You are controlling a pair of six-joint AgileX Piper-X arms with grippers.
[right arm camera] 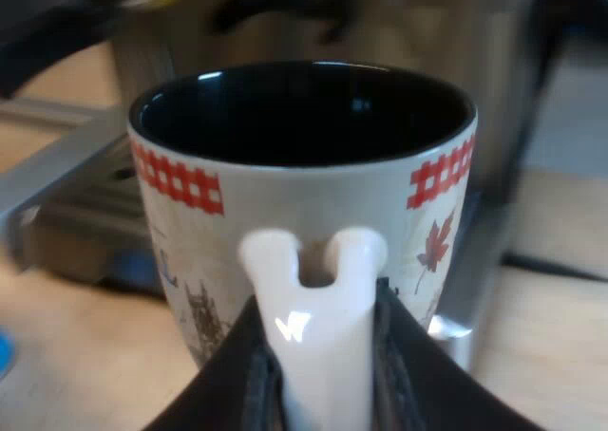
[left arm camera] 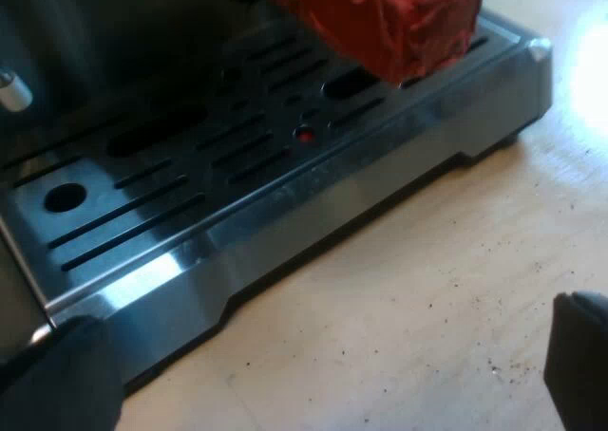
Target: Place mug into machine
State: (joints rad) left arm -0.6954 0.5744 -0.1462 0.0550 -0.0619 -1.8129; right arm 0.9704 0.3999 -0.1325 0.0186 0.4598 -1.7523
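The right gripper pinches the mug by its white loop handle, one black finger pressed against each side of the loop. The mug is upright with its dark inside open to the top. It hangs out beyond the fingertips, so its body lies between the jaws and the machine. The drip tray shows just behind the mug and to one side. By my reading the mug is near the tray but not yet over it. Its base is hidden, so I cannot tell whether it is lifted or standing on the table. The left gripper hovers low over the table just short of the tray's front wall. Its fingers are spread wide and hold nothing. The red handle end juts out above the slotted tray top, on which nothing stands. The right arm carries the mug, so the move is its own: straight ahead along the line from handle to cup, then down onto the tray below the red handle end, which it has to clear.
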